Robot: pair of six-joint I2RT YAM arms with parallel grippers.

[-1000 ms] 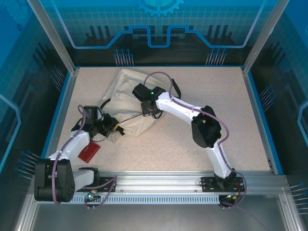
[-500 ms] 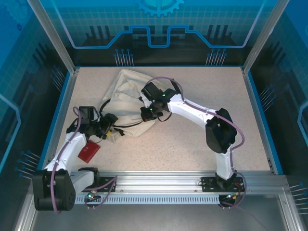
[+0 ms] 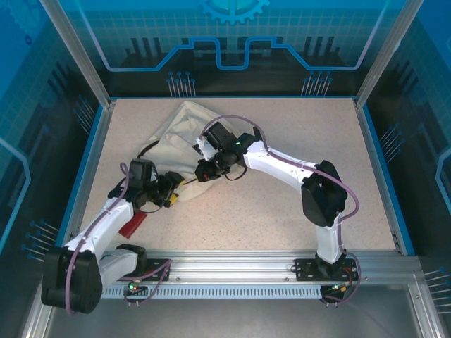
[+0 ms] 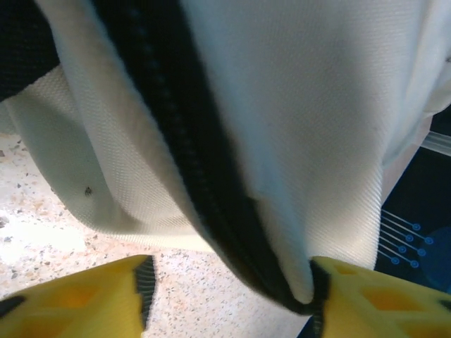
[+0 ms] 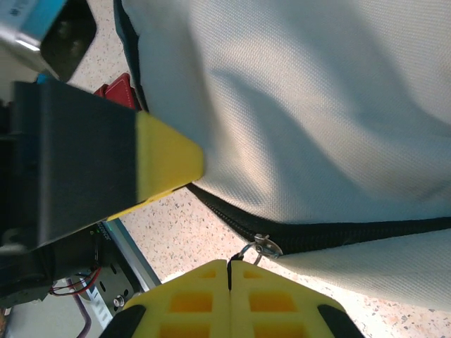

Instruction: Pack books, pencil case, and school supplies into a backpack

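1. At the near edge, a silver aluminium rail [image 3: 232,266] carries both arm bases, the left arm on the left and the right arm on the right.
2. Just beyond the rail, a flat red item [image 3: 132,225] lies on the speckled beige tabletop [image 3: 296,141], partly under the left arm; what it is cannot be told.
3. The left claw [image 3: 173,193] sits low at the near edge of the large soft cream-white fabric backpack [image 3: 180,134]. In the left wrist view it is released: its yellow fingertips [image 4: 84,299] stand apart. A fold of the fabric with its black zip line [image 4: 190,141] comes down against the right-hand fingertip, while the other fingertip is clear of the cloth, with bare tabletop in the gap.
4. A little farther in, the right claw [image 3: 201,171] reaches over from the right to the same near edge of the backpack, close beside the left claw.
5. In the right wrist view the right claw [image 5: 229,299] is clenched, its yellow fingers pressed together on the thin dark tab of the small metal zip pull [image 5: 266,246], which sits on the zip line.
6. The backpack lies slumped on the left half of the tabletop, stretching toward the far left corner.
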